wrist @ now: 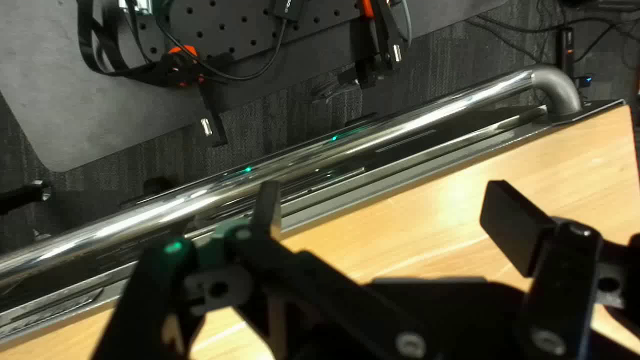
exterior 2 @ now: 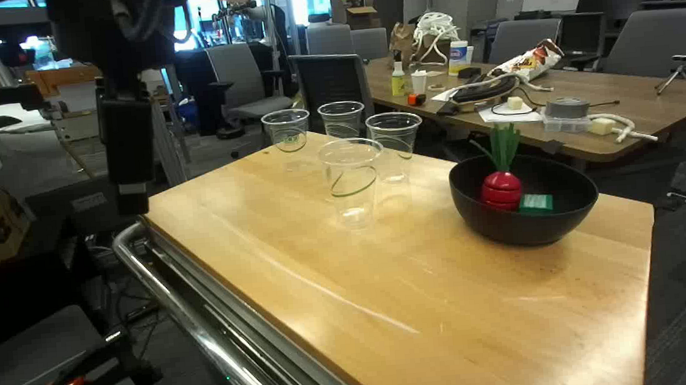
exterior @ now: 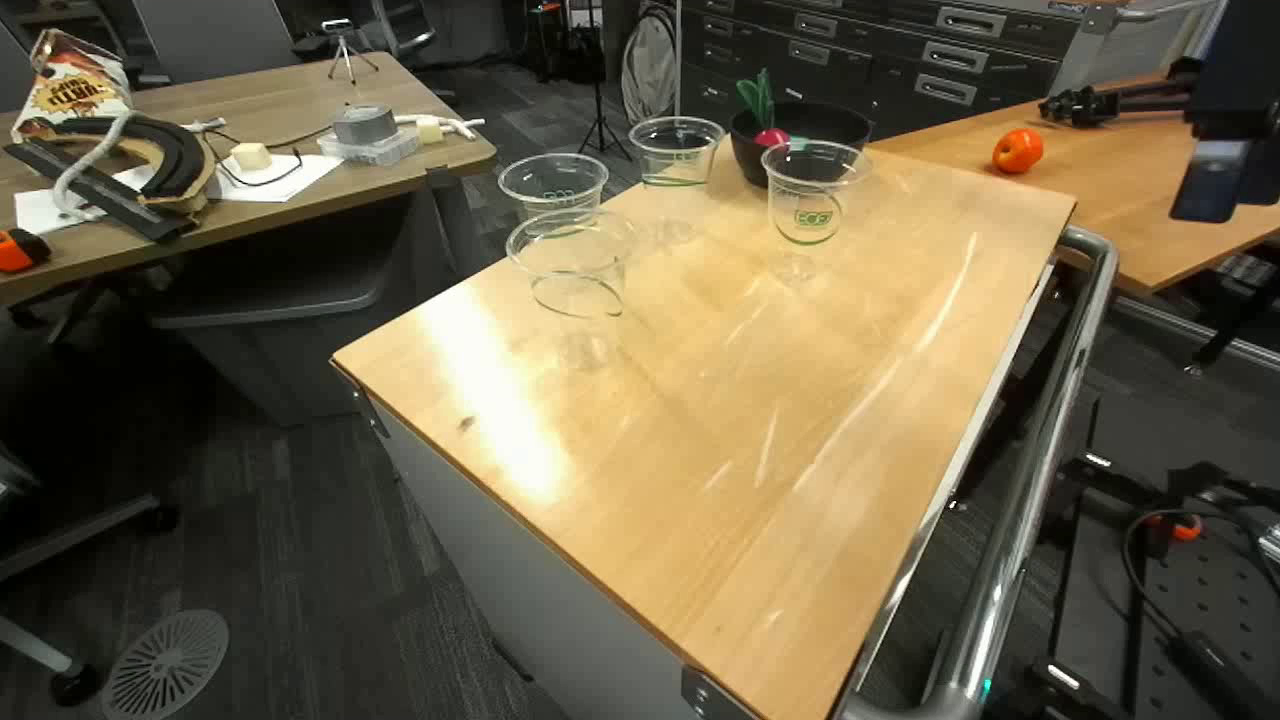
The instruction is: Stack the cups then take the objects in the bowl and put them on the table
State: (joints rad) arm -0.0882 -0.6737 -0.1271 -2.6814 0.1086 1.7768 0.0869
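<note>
Several clear cups stand upright and apart on the light-wood table (exterior: 720, 480); one cup (exterior: 815, 205) is near the black bowl (exterior: 745, 160). The cups also show in an exterior view, the closest cup (exterior 2: 353, 185) beside the bowl (exterior 2: 523, 227). The bowl holds a red roundish object (exterior 2: 501, 191) with a green stem and a small teal-green object (exterior 2: 535, 203). My gripper (wrist: 390, 217) is open and empty, over the table's edge by the metal rail. It hangs in an exterior view (exterior 2: 132, 200), away from cups and bowl. The wrist view shows no cup or bowl.
A metal rail (wrist: 310, 167) runs along the table's side and shows in both exterior views (exterior: 1010, 540). An orange ball (exterior: 1018, 150) lies on an orange-brown desk (exterior: 1150, 220). A cluttered desk (exterior 2: 647, 92) stands beyond the table's opposite side.
</note>
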